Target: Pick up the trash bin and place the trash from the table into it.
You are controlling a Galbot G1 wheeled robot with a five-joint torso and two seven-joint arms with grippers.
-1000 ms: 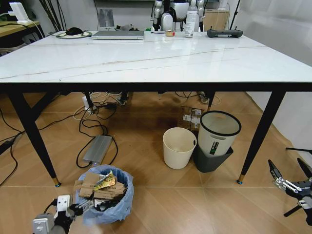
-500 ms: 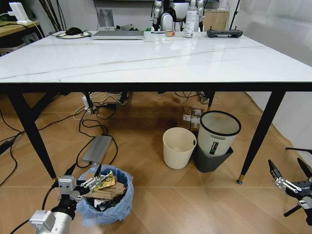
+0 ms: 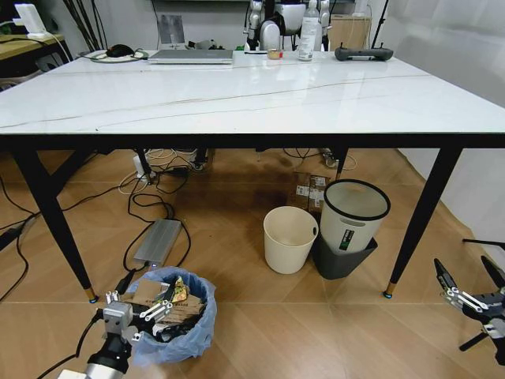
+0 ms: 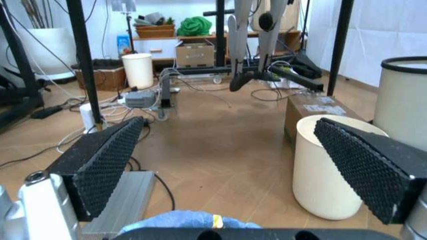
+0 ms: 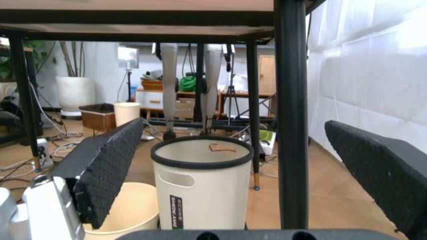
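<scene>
Left gripper (image 3: 140, 312) hangs low over the near rim of the trash bin (image 3: 175, 324), its fingers (image 4: 107, 160) spread wide with nothing between them. That blue-bagged bin stands on the wooden floor (image 3: 260, 316) in front of the table (image 3: 237, 99), holding torn brown cardboard (image 3: 150, 294) and a yellow wrapper (image 3: 175, 292). Right gripper (image 3: 472, 286) waits near the floor at the robot's right, jaws wide apart and empty, beyond the table leg (image 3: 422, 213).
</scene>
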